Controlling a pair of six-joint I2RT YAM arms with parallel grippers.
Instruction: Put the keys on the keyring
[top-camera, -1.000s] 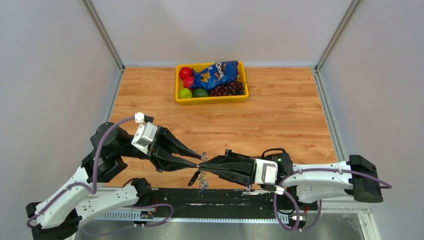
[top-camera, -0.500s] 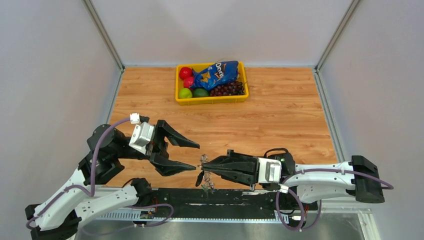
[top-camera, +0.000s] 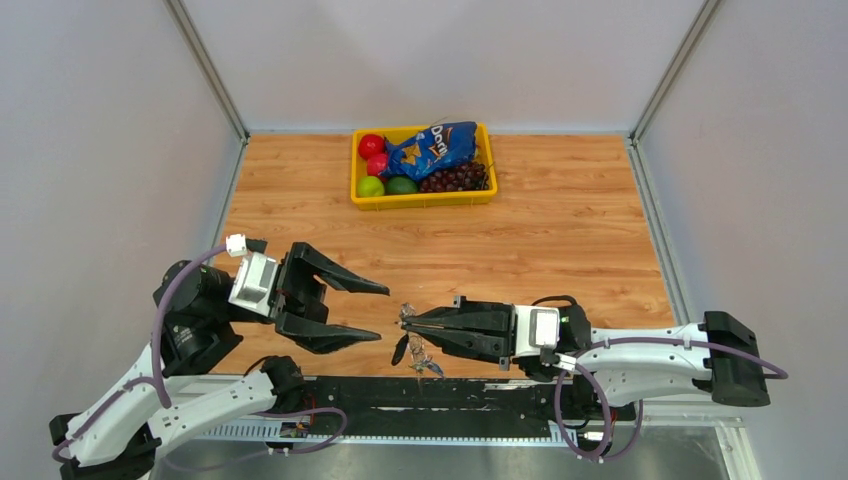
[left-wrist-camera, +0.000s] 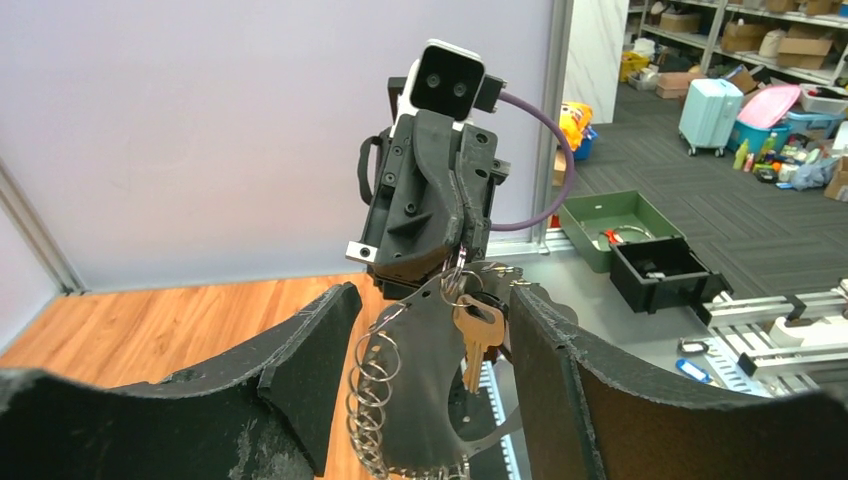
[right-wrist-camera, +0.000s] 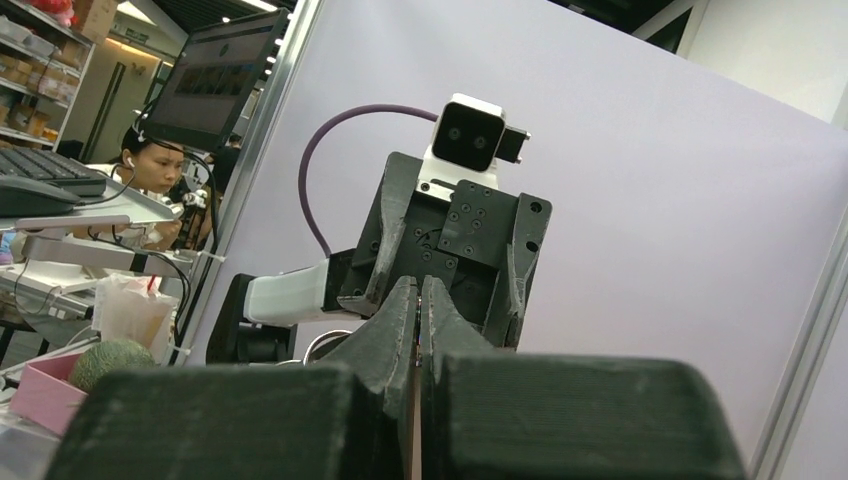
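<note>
My right gripper (top-camera: 404, 321) is shut on the keyring (top-camera: 407, 312) and holds it above the table's near edge. The keys (top-camera: 412, 354) hang below its tip, one with a dark head (top-camera: 399, 350). My left gripper (top-camera: 381, 314) is open and empty, just left of the bundle and apart from it. In the left wrist view the open gripper (left-wrist-camera: 432, 300) frames the right gripper's tip, where a small ring (left-wrist-camera: 455, 285) carries a brass-coloured key (left-wrist-camera: 478, 338) and a chain of rings (left-wrist-camera: 370, 400). In the right wrist view the gripper (right-wrist-camera: 417, 288) is pressed shut, and what it holds is hidden.
A yellow basket (top-camera: 424, 198) at the back of the wooden table (top-camera: 560, 240) holds fruit, grapes and a blue chip bag (top-camera: 433, 148). A black rail (top-camera: 480, 392) runs along the near edge under the hanging keys. Grey walls stand on both sides.
My left gripper was closed against the right gripper's tip; it has opened and drawn back to the left. My right gripper stays shut on the keyring and has shifted slightly.
</note>
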